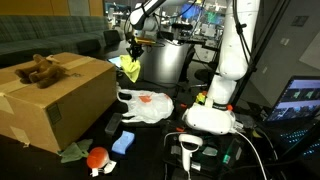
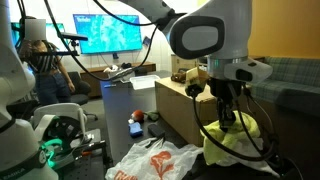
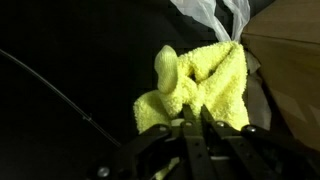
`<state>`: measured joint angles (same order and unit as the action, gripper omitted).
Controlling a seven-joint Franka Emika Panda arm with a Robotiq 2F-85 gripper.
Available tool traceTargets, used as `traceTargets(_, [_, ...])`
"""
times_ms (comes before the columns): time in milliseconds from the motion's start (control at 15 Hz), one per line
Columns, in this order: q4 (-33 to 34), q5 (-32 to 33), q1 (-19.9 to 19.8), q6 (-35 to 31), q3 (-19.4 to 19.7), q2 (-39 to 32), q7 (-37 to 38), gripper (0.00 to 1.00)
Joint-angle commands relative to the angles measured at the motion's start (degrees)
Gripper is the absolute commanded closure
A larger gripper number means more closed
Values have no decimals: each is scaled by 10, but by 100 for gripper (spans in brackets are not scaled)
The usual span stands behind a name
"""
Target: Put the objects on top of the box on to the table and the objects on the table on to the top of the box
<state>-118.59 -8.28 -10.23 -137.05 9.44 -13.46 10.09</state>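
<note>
1. The claw [image 3: 195,118] is clamped on a yellow cloth [image 3: 200,80], holding it above the bench [image 1: 152,135].
2. In an exterior view, the box [image 1: 60,95] stands at the cloth's 8 o'clock, with a brown toy [image 1: 40,68] on top.
3. A plastic bag [image 1: 148,105] lies at the cloth's 5 o'clock.

A toy [image 1: 40,68] sits on the box [image 1: 60,100]; beside the box a cloth [image 1: 130,68] hangs from the claw [image 2: 228,118] above the table [image 1: 155,135], a bag [image 1: 145,105] lying on the table nearby
</note>
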Motion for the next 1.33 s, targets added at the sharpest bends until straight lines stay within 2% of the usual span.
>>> traceTargets(0, [6,-11,-1,16,13,-5,62,97])
traceTargets(200, [19,-11,-2,39,27,-24,125,97])
traceTargets(533, [40,-54,-10,66,43,-52,225,97])
traceTargets(600, [42,-70,-12,67,44,-56,241,64])
traceTargets(667, [44,-79,-11,66,46,-58,259,64])
traceTargets(800, [46,-85,-8,59,48,-58,287,50])
traceTargets(1000, [46,-60,6,56,50,-45,332,27])
traceTargets(1133, [45,-27,21,55,44,-33,326,12])
traceTargets(1267, [41,42,51,66,41,-9,324,0])
